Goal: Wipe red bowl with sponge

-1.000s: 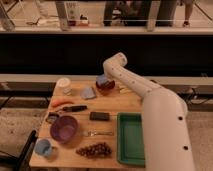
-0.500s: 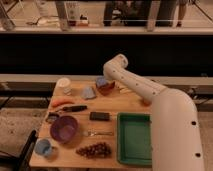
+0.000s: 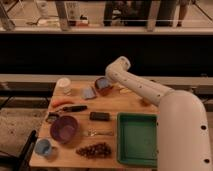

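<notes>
Swung back toward right since earlier frame: arm (image 3: 170, 115), now just beside right edge of green tray (image 3: 120, 140). End effector (image 3: 107, 84) clamped shut, above red bowl (image 3: 98, 90), close to back edge of counter (image 3: 107, 106). Sponge (image 3: 102, 82) over bowl at its tip; cannot tell if gripped. Bare wood between bowl and tray.

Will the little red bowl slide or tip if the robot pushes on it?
Probably slide: the red bowl looks glossy and sits on a smooth wooden table. It seems low and round, so tipping looks less likely. The gripper is at the bowl, so a sideways push might scoot it.
</notes>
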`<action>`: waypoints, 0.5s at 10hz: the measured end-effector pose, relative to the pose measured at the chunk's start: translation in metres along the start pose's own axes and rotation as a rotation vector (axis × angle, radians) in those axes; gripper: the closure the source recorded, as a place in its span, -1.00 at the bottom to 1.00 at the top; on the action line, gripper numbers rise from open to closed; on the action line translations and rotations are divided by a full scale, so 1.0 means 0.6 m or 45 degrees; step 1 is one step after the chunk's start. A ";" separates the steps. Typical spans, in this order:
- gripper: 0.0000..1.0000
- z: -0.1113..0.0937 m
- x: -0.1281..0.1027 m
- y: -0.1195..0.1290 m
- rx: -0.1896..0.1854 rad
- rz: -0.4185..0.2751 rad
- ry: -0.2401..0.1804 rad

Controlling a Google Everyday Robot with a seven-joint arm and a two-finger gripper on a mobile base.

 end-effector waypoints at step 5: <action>1.00 -0.001 0.052 0.024 -0.028 0.044 0.100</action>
